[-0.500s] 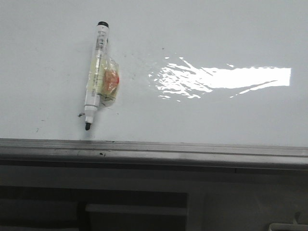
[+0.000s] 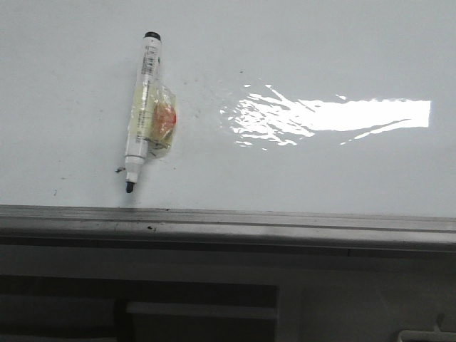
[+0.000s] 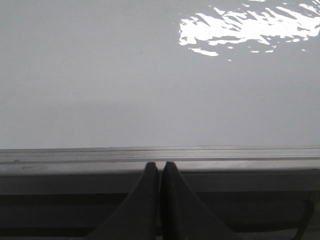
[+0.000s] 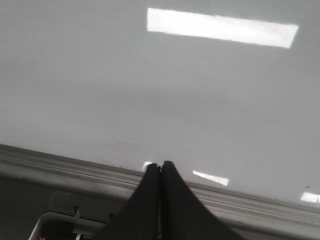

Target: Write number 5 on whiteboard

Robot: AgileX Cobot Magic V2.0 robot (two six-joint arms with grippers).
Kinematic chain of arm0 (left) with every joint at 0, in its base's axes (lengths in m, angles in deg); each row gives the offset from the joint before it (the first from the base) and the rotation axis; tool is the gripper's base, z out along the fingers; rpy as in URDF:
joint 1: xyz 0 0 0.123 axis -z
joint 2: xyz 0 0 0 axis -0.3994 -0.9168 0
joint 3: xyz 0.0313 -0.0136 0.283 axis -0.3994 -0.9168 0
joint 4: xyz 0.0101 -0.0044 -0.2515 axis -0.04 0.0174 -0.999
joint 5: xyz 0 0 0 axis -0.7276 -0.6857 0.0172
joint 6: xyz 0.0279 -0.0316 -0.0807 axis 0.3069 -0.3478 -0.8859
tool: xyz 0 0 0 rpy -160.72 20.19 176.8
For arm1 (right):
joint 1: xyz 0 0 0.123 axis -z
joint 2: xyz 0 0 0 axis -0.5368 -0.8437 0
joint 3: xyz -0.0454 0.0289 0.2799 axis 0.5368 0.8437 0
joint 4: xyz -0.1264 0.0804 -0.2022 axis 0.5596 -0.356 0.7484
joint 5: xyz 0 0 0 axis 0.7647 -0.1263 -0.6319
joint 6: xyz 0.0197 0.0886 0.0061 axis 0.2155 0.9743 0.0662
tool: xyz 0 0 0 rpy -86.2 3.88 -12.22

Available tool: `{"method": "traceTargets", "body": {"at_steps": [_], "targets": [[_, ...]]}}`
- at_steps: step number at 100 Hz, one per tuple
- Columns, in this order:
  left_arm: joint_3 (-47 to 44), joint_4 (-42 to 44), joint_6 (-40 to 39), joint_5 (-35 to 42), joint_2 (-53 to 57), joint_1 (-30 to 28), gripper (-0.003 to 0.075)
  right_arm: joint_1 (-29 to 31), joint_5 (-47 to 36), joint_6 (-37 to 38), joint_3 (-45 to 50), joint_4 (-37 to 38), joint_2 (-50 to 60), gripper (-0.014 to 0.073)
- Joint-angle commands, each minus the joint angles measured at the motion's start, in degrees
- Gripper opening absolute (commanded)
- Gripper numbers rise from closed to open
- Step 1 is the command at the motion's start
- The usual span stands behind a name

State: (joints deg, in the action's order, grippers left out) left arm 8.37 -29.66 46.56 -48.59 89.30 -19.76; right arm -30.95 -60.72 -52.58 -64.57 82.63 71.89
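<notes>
The whiteboard (image 2: pixel 320 171) fills the front view, glossy white with a bright glare patch and a grey aluminium frame along its near edge. No number 5 shows on it, only faint smudge specks. A white marker (image 2: pixel 142 107) with a black tip lies on the board at the left, wrapped in clear tape with an orange patch. Neither gripper shows in the front view. My left gripper (image 3: pixel 160 165) is shut and empty over the board's frame. My right gripper (image 4: pixel 160 164) is shut and empty at the board's (image 4: pixel 150 90) near edge.
The grey frame edge (image 2: pixel 228 224) runs across the front, with a dark shelf structure (image 2: pixel 199 306) below it. A pale frame piece (image 4: pixel 50 220) shows below the board in the right wrist view.
</notes>
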Motion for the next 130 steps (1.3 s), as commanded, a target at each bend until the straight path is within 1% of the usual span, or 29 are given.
{"method": "traceTargets", "body": {"at_steps": [1, 31, 36, 41, 52, 63, 68, 72, 76, 79, 82, 87, 94, 100, 108, 115, 117, 122, 127, 130], "targets": [[-1.30, -0.25, -0.51, 3.87, 1.55, -0.04, -0.0020, 0.35, -0.61, -0.17, 1.28, 0.80, 1.03, -0.0063], [-1.30, -0.25, -0.51, 3.87, 1.55, -0.04, -0.0020, 0.35, -0.49, -0.17, 1.28, 0.80, 1.03, -0.0063], [-1.30, -0.25, -0.51, 3.87, 1.55, -0.04, -0.0020, 0.35, -1.70, -0.17, 1.28, 2.35, 1.03, -0.0063], [-1.30, -0.25, -0.51, 3.87, 1.55, -0.04, -0.0020, 0.35, -5.02, -0.17, 1.28, 3.72, 1.03, -0.0063], [-1.30, 0.34, -0.40, 4.25, 1.55, -0.04, -0.0020, 0.35, -15.57, -0.17, 1.28, 3.97, 1.03, -0.0063], [-1.30, -0.04, -0.40, 7.11, 1.55, -0.04, -0.0020, 0.35, -25.19, -0.17, 1.28, 3.97, 1.03, -0.0063], [-1.30, -4.31, -0.51, 9.37, 1.55, -0.04, -0.0020, 0.35, -28.58, -0.17, 1.28, 3.72, 1.03, -0.0063], [-1.30, -11.49, -0.51, 11.85, 1.55, 0.08, -0.0020, 0.35, -31.33, 0.63, 1.28, 1.55, 1.03, -0.0063], [-1.30, -19.48, -0.51, 14.64, 1.55, 0.08, -0.0020, 0.35, -33.53, 4.84, 1.28, -1.63, 1.03, -0.0063], [-1.30, -21.96, -0.51, 16.64, 1.55, 0.08, -0.0020, 0.35, -34.78, 7.65, 1.28, -4.86, 1.03, -0.0063], [-1.30, -25.67, -0.51, 18.67, 1.55, 0.08, -0.0020, 0.35, -34.90, 9.70, 1.28, -7.46, 1.03, -0.0063], [-1.30, -34.28, -0.51, 22.20, 1.55, 0.08, -0.0020, 0.35, -33.76, 13.20, 1.28, -10.32, 1.03, -0.0063], [-1.18, -43.64, -0.51, 24.76, 1.55, 0.08, -0.0020, 0.35, -30.10, 13.93, 1.17, -13.17, 1.03, -0.0063], [-1.18, -48.04, -0.51, 25.29, 1.55, 0.08, -0.0020, 0.35, -26.19, 14.15, 0.96, -14.71, 1.03, -0.0063], [-1.18, -51.71, -0.51, 24.81, 1.55, 0.08, -0.0020, 0.35, -25.07, 15.88, 0.96, -17.85, 1.03, -0.0063], [-1.03, -52.72, -0.51, 22.53, 1.55, 0.08, -0.0020, 0.35, -24.83, 17.46, -0.30, -22.47, 1.03, -0.0063], [-0.66, -52.48, -0.41, 20.85, 1.55, 0.08, -0.0020, 0.35, -24.58, 17.40, -0.88, -23.26, 1.03, -0.0063], [0.81, -50.45, 1.15, 15.44, 1.46, 0.08, -0.0020, 0.35, -22.98, 17.40, -2.78, -23.40, 1.03, -0.0063], [3.11, -46.65, 3.61, 9.18, 0.91, 0.08, -0.0020, 0.35, -20.54, 17.40, -5.20, -23.04, 0.81, -0.0063], [5.02, -44.85, 5.39, 6.91, 0.35, 0.08, -0.0020, 0.35, -19.11, 17.40, -6.68, -22.32, 0.44, -0.0063]]}}
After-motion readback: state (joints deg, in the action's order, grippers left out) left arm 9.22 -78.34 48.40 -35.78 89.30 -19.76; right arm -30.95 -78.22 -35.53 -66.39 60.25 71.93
